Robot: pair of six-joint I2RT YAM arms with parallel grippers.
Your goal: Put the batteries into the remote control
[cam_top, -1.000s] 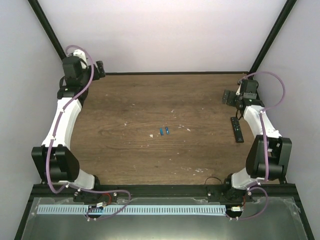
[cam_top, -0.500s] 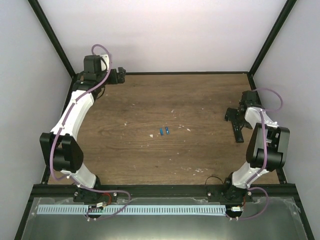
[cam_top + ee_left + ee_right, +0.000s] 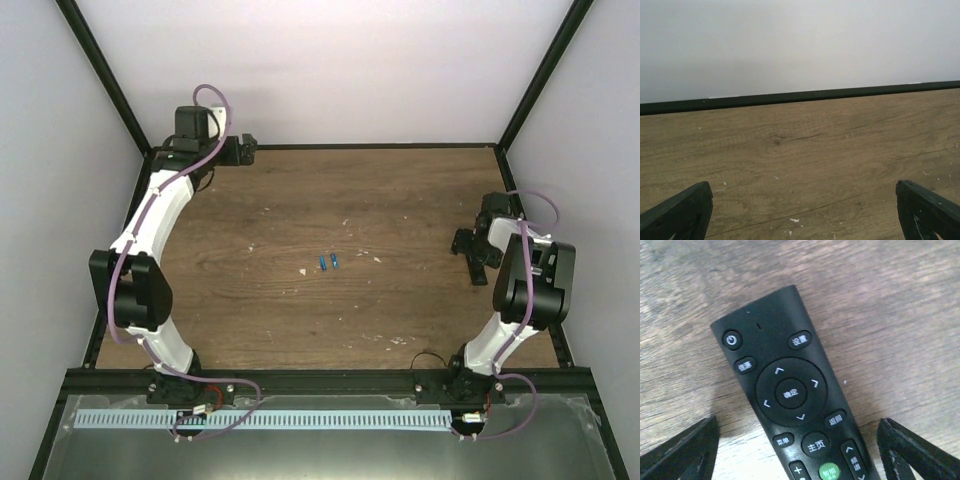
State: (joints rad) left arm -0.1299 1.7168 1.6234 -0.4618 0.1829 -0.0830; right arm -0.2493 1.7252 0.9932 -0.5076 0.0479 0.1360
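The remote control (image 3: 790, 395) is a slim black bar lying button side up on the wood, near the table's right edge (image 3: 479, 273). My right gripper (image 3: 797, 440) is low over it and open. One finger stands on each side of the remote with wood showing in both gaps. In the top view that gripper (image 3: 470, 245) covers the remote's far end. Two small blue batteries (image 3: 322, 263) (image 3: 333, 260) lie side by side mid-table, apart from both arms. My left gripper (image 3: 245, 150) is at the back left edge, wide open (image 3: 802, 200) over bare wood.
White specks of debris (image 3: 305, 272) are scattered on the wooden table (image 3: 260, 220). A black frame rail (image 3: 800, 96) runs along the table's back edge under a pale wall. Black posts rise at the rear corners.
The left arm has swung right along the back edge. The right gripper has come nearer and lower, from beyond the remote to over its far end.
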